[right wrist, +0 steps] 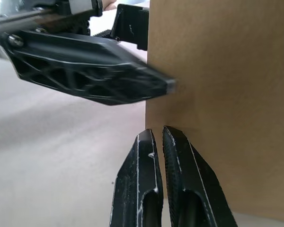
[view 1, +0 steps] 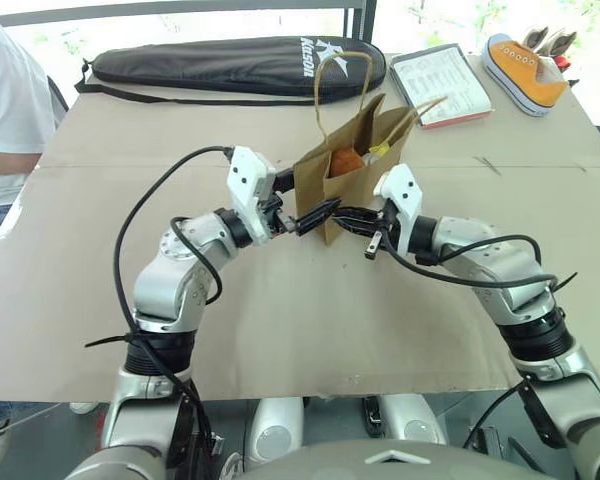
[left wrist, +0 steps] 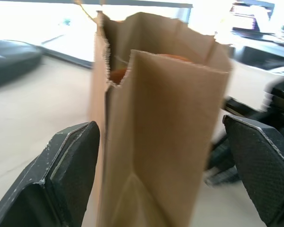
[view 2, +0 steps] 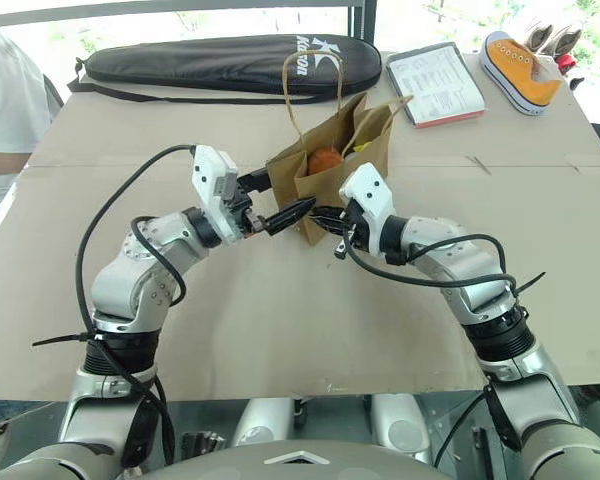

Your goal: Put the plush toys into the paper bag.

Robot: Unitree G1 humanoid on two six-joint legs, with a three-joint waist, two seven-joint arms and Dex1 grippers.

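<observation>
Both arms are silver-grey metal with rounded joint housings and black ribbed collars, each ending in a white boxy wrist block. Loose black cables loop from forearm to wrist (cable ties bind them near the elbows). The left gripper (view 1: 317, 213) and right gripper (view 1: 348, 216) have black plastic fingers (left wrist: 71, 165), truss-ribbed outside, with finely textured pads.

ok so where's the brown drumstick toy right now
In the left eye view the brown drumstick toy sits inside the open paper bag, standing mid-table between the left claw and the right claw.
</observation>
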